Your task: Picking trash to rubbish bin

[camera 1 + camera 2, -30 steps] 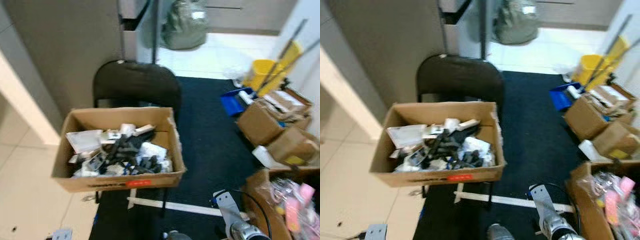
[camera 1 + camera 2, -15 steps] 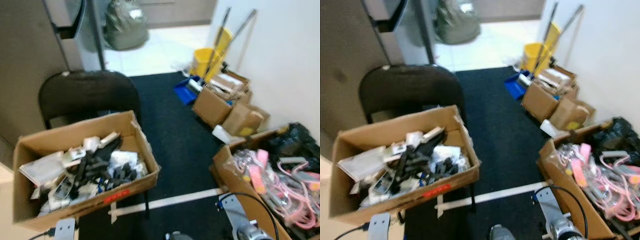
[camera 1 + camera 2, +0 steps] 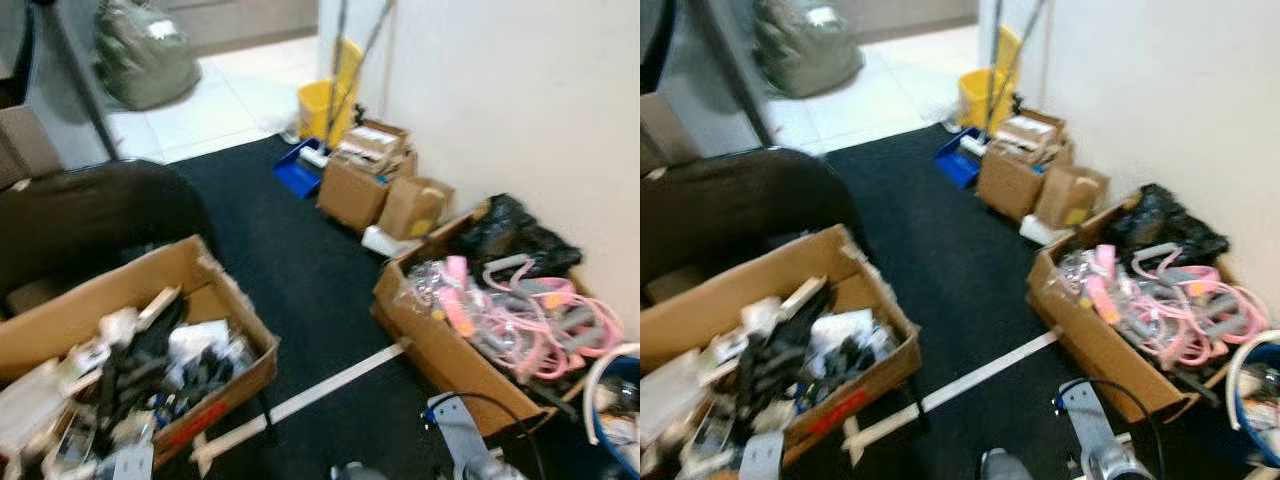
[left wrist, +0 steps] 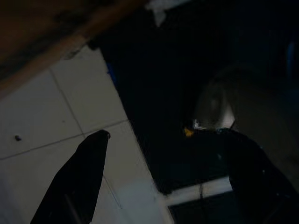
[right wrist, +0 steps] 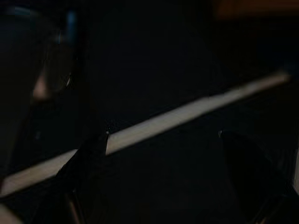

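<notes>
Scanning for trash and bin while walking, both arms hanging idle with left gripper (image 4: 163, 140) and right gripper (image 5: 163, 140) spread wide and empty, keeping the junk-filled cardboard box (image 3: 215, 385) at eight o'clock, the blue bin (image 3: 1255, 400) at four.

Head stereo pair faces down-forward, sharing carpet (image 3: 300, 270); wrist cameras near floor.

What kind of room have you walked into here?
Probably a storage or utility corner of a home or office. Open cardboard boxes of mixed clutter stand on a dark carpet, a yellow mop bucket stands by the wall, and a full rubbish bag sits on the tiled floor beyond.
</notes>
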`<state>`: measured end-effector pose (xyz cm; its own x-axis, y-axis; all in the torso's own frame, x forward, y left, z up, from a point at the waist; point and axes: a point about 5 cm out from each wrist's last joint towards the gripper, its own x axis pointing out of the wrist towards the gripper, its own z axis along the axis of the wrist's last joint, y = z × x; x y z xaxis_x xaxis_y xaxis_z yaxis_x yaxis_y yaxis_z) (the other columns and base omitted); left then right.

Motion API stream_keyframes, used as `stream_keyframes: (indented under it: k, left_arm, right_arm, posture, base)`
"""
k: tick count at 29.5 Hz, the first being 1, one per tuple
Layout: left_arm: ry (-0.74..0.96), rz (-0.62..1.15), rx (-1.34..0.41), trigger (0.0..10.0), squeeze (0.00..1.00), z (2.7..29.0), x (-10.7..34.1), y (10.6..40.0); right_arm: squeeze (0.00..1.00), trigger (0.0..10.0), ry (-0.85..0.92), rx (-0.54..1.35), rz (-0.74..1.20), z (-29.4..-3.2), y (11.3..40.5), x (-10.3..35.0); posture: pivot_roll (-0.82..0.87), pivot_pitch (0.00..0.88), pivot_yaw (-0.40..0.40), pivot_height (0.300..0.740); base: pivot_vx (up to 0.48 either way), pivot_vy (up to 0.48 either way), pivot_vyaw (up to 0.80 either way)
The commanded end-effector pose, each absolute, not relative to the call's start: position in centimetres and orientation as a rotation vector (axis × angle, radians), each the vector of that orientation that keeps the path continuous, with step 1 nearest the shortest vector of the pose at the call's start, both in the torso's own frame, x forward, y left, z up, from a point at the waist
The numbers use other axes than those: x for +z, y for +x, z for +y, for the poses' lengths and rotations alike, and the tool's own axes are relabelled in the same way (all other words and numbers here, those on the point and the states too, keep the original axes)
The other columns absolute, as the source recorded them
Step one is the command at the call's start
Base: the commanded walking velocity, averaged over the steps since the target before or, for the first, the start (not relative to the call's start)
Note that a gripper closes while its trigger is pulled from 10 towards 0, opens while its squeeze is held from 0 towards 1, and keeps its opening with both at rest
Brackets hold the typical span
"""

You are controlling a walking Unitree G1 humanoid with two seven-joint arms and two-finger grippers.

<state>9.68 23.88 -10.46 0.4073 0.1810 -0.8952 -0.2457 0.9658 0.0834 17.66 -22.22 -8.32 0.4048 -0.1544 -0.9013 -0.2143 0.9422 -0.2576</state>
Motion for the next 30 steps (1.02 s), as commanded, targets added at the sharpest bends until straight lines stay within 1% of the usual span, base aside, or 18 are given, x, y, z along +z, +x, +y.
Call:
stream_keyframes:
  k: [1,14,20,22,25,30]
  left_arm:
    - [-0.071,1.128,0.268,10.0,0.0,23.91,-10.47,9.73]
    - [-0.07,1.129,0.254,10.0,0.0,23.66,-10.58,9.44]
    - [-0.058,1.131,0.214,10.0,0.0,23.42,-10.62,9.41]
    - [-0.004,1.141,0.173,10.0,0.0,23.31,-10.65,9.38]
    - [0.05,1.139,0.172,10.0,0.0,23.56,-10.58,9.39]
    - [0.08,1.127,0.191,10.0,0.0,24.11,-10.4,9.49]
  right_arm:
    - [0.0,10.0,-0.379,0.05,1.17,-22.34,17.31,-8.45]
    - [0.0,10.0,-0.398,0.062,1.18,-22.78,16.9,-8.53]
    - [0.0,10.0,-0.407,0.068,1.181,-22.87,16.85,-8.53]
    - [0.0,10.0,-0.396,0.063,1.172,-22.87,16.88,-8.52]
    - [0.0,10.0,-0.372,0.059,1.157,-22.78,17.04,-8.46]
    - [0.0,10.0,-0.368,0.066,1.153,-22.73,17.09,-8.45]
  posture:
    - [0.06,0.15,0.007,0.74]
    - [0.07,0.166,-0.001,0.74]
    - [0.07,0.17,-0.002,0.74]
    - [0.07,0.173,-0.002,0.74]
    - [0.07,0.176,-0.003,0.74]
    - [0.07,0.179,-0.003,0.74]
  base:
    - [0.0,0.0,-0.77]
    - [0.0,0.0,-0.77]
    - [0.0,0.0,-0.77]
    - [0.0,0.0,-0.75]
    - [0.0,0.0,0.0]
    - [0.0,0.0,0.0]
